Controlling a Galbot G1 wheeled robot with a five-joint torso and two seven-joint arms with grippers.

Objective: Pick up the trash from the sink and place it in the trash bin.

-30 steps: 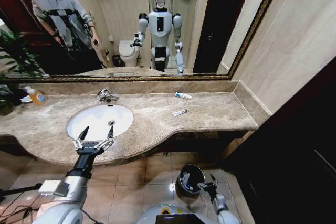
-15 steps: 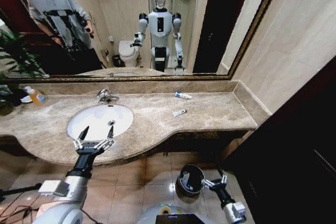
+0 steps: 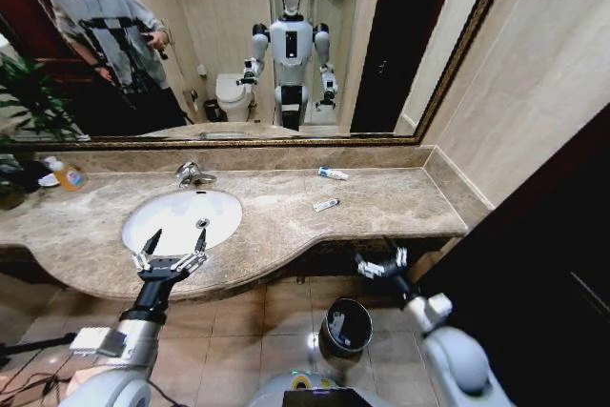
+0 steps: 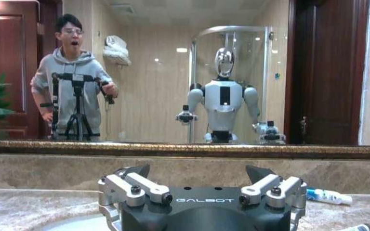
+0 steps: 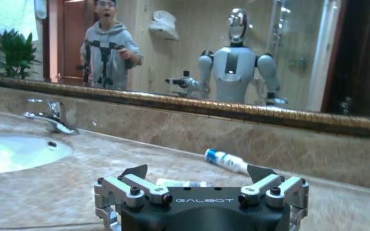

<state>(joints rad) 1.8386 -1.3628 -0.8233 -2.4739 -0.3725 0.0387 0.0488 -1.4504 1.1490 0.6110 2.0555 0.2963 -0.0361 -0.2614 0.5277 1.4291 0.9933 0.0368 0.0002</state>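
Trash lies on the marble counter to the right of the sink, and both grippers are empty with their jaws spread wide. The right gripper [image 3: 381, 265] hangs at the near edge of the counter, right of the basin; the flat white packet [image 3: 326, 205] lies just beyond its fingers, and the white tube with a blue cap [image 3: 333, 173] lies farther back, close to the low wall under the mirror. In the right wrist view the tube [image 5: 227, 161] shows lying on its side, blue end toward the sink, with the packet [image 5: 179, 183] low between the fingertips. The left gripper [image 3: 170, 254] hovers over the near rim of the sink [image 3: 143, 209], a white oval bowl with a chrome tap [image 3: 193, 175] behind it. The trash bin [image 3: 346, 327], dark with a shiny rim, stands on the tiled floor below the counter, near the right arm.
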